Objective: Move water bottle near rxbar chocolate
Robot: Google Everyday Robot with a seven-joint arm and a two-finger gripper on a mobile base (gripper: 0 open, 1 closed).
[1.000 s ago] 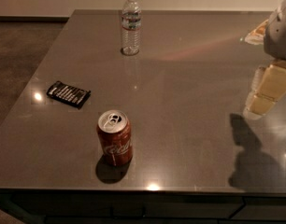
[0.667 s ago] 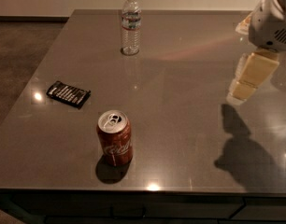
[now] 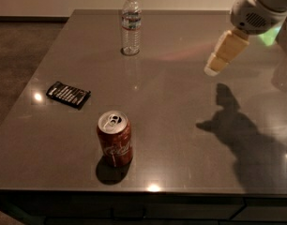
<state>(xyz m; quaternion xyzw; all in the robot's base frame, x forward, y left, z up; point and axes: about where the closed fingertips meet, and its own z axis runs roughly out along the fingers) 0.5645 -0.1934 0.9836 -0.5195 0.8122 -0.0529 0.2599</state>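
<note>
The water bottle [image 3: 131,23], clear with a white cap and a pale label band, stands upright at the far middle of the dark table [image 3: 181,107]. The rxbar chocolate [image 3: 68,94], a flat black wrapper with white lettering, lies at the left of the table, well apart from the bottle. My gripper [image 3: 219,60] hangs above the table at the upper right, pointing down and left, far to the right of the bottle. It holds nothing that I can see.
A red soda can [image 3: 115,138] stands upright near the table's front edge, in front of the bar. The arm's shadow [image 3: 242,130] falls on the right side of the table. Brown floor [image 3: 17,55] lies beyond the left edge.
My gripper and arm have moved left over the table, toward the bottle's side. The bottle, bar and can have not moved.
</note>
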